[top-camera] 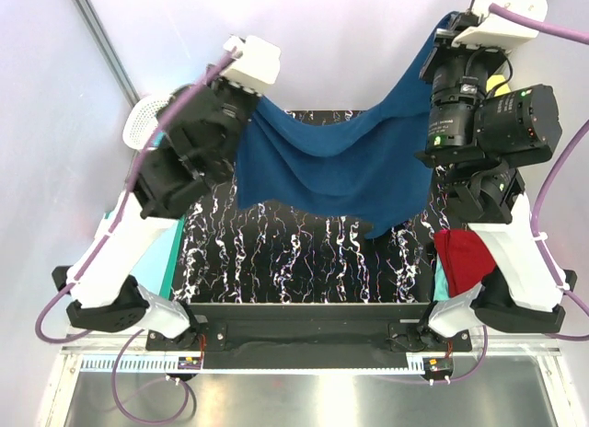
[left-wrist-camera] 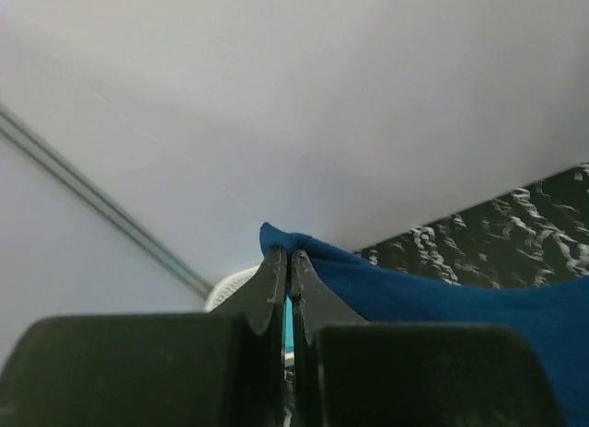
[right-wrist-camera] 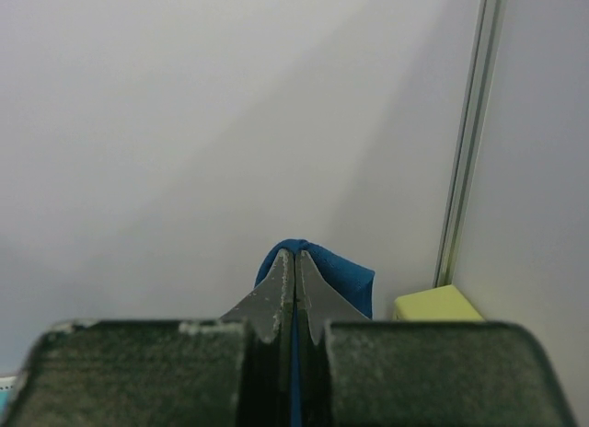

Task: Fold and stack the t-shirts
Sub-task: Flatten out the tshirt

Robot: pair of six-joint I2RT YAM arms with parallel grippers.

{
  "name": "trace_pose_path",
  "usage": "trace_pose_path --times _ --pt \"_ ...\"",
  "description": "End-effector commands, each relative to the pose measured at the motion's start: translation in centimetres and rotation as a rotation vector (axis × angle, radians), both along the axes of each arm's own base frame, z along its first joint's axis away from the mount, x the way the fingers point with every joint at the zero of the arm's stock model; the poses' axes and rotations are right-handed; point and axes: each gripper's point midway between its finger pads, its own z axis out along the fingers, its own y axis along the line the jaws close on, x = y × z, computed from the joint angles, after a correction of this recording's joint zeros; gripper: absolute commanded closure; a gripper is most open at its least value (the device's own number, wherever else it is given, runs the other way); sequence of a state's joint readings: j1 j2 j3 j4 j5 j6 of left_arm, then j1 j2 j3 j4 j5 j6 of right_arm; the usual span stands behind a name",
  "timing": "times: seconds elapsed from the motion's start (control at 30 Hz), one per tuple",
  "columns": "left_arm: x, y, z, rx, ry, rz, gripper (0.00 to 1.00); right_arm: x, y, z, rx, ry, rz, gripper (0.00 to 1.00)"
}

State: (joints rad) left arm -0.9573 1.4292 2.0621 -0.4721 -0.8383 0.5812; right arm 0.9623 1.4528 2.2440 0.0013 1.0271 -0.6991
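Note:
The navy blue t-shirt (top-camera: pixel 345 165) hangs in the air over the black marbled mat (top-camera: pixel 304 261), stretched between both arms and sagging in the middle. Its chest print does not show. My left gripper (left-wrist-camera: pixel 288 257) is shut on one corner of it (left-wrist-camera: pixel 442 294) at the upper left. My right gripper (right-wrist-camera: pixel 295 259) is shut on the other corner (right-wrist-camera: pixel 336 272), raised high at the upper right. A red t-shirt (top-camera: pixel 463 257) lies at the right edge, partly under the right arm. A turquoise cloth (top-camera: pixel 439 284) peeks out beside it.
A white mesh basket (top-camera: pixel 144 121) stands at the far left, half hidden by the left arm. A flat teal board (top-camera: pixel 158 257) lies along the mat's left side. A yellow object (right-wrist-camera: pixel 437 303) sits at the back right near a wall rail.

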Motion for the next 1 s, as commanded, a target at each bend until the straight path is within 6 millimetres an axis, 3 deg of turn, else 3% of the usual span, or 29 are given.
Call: trace_pose_path --times 0.0,0.03,0.1,0.17,0.2,0.27,0.3,0.4,0.57,0.63,0.67,0.73,0.8,0.83,0.97 --pt "-0.8 -3.9 -3.3 -0.147 0.209 -0.407 1.00 -0.7 0.4 0.8 -0.025 -0.045 0.060 1.00" --pt "0.6 -3.0 -4.4 -0.209 0.260 -0.389 1.00 -0.6 0.5 0.7 -0.032 -0.045 0.061 1.00" --pt "1.5 -4.5 -6.5 -0.237 0.350 -0.485 1.00 -0.4 1.1 0.3 -0.073 -0.030 0.071 1.00" --pt "3.2 -3.6 -7.7 -0.288 0.396 -0.462 1.00 -0.2 1.6 -0.2 -0.105 -0.018 0.081 1.00" --pt "3.3 -5.1 -8.5 -0.303 0.442 -0.555 1.00 -0.2 1.9 -0.2 -0.122 -0.022 0.100 1.00" --pt "4.5 -4.3 -8.6 -0.354 0.462 -0.561 1.00 0.0 2.8 -1.0 -0.155 0.005 0.146 1.00" --pt "4.1 -5.5 -8.6 -0.390 0.498 -0.646 1.00 -0.1 3.5 -1.0 -0.179 -0.001 0.184 1.00" --pt "5.9 -6.0 -9.7 -0.442 0.556 -0.685 1.00 0.0 5.3 -2.1 -0.227 0.024 0.271 1.00" --pt "9.8 -5.4 -12.1 -0.490 0.596 -0.575 1.00 0.8 8.0 -4.4 -0.273 0.081 0.352 1.00" --pt "11.6 -3.4 -12.6 -0.479 0.557 -0.429 1.00 1.7 7.9 -5.3 -0.264 0.112 0.288 1.00" --pt "12.5 -2.6 -13.3 -0.471 0.557 -0.367 1.00 2.2 6.4 -4.7 -0.217 0.097 0.173 1.00" --pt "13.6 -0.8 -13.7 -0.462 0.531 -0.256 1.00 3.2 6.4 -5.7 -0.234 0.117 0.128 1.00" --pt "14.8 0.8 -14.3 -0.465 0.518 -0.147 1.00 3.8 3.7 -5.0 -0.175 0.104 -0.062 1.00" --pt "15.0 1.0 -14.5 -0.467 0.517 -0.132 1.00 4.4 3.6 -5.8 -0.200 0.115 -0.111 1.00" --pt "15.4 0.6 -14.3 -0.485 0.511 -0.139 1.00 5.0 0.2 -6.2 -0.157 0.122 -0.305 1.00"
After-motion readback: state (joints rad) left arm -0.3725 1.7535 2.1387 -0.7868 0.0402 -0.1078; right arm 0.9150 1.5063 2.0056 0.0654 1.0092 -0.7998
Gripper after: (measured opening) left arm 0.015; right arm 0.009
